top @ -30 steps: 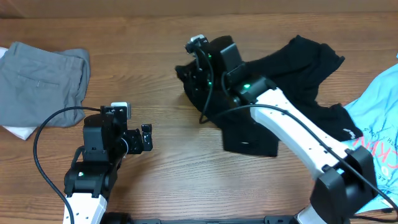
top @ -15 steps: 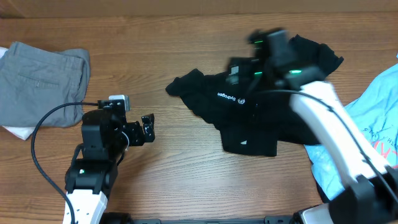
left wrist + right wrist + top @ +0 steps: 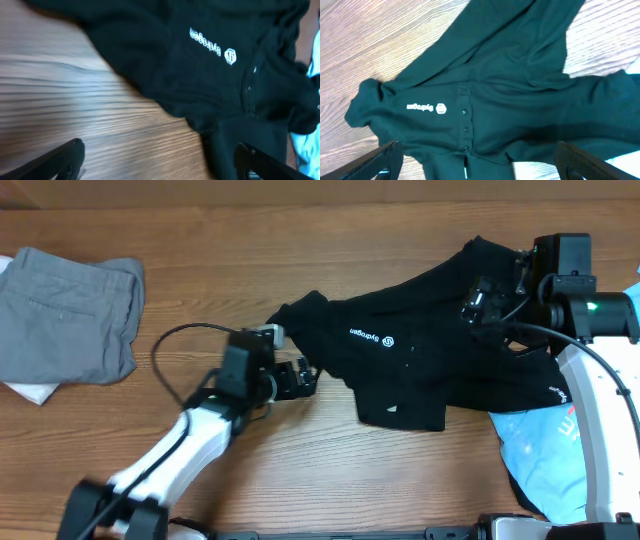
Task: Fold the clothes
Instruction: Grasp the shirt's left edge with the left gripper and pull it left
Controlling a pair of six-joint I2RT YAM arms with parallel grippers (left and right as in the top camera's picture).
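A black collared shirt (image 3: 420,360) with a small white logo (image 3: 375,336) lies crumpled and partly spread at the table's centre right. Its button placket shows in the right wrist view on the shirt (image 3: 495,90). My left gripper (image 3: 300,377) is open just off the shirt's left sleeve; the left wrist view shows bare wood between its fingers (image 3: 55,162) and the shirt (image 3: 200,75) ahead. My right gripper (image 3: 485,300) hangs open above the shirt's upper right part, with nothing in its jaws. A light blue T-shirt (image 3: 540,455) lies partly under the black shirt at the right edge.
A folded grey garment (image 3: 65,310) rests on something white (image 3: 25,390) at the far left. Bare wooden table (image 3: 220,260) lies between it and the black shirt. The left arm's cable (image 3: 175,340) loops over the table.
My right gripper let go of the black shirt and swung from its left part to its upper right. The shirt now lies spread wider. My left arm reached right to the shirt's left edge.
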